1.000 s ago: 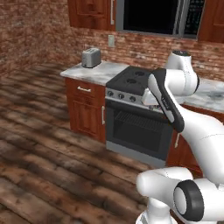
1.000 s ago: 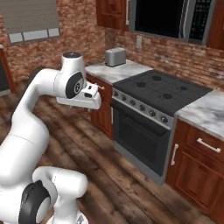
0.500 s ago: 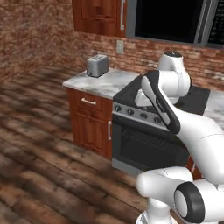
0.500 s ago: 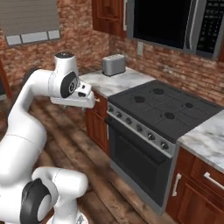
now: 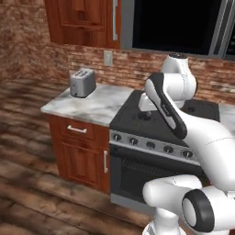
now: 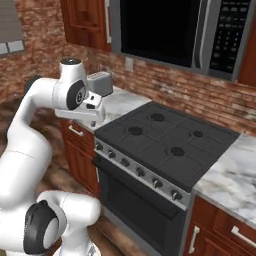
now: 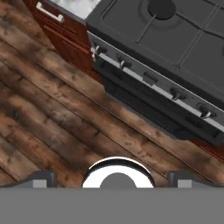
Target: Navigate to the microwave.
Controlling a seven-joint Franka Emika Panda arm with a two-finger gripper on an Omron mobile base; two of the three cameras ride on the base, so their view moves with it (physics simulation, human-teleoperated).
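The microwave (image 6: 165, 31) hung on the brick wall directly above the stove (image 6: 165, 145), its black door (image 5: 176, 25) filling the top of both base views. A toaster (image 5: 82, 82) sat at the counter's (image 5: 98, 106) back left corner. The gripper (image 6: 93, 122) hung over the stove's front left corner; its fingers were wide apart.

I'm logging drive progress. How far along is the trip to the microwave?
Nearly done: the microwave hangs directly above the stove, which now sits right in front of the base. The arm is tucked, with the gripper idle beside the counter. What looks left is, at most, a small final approach and stop.
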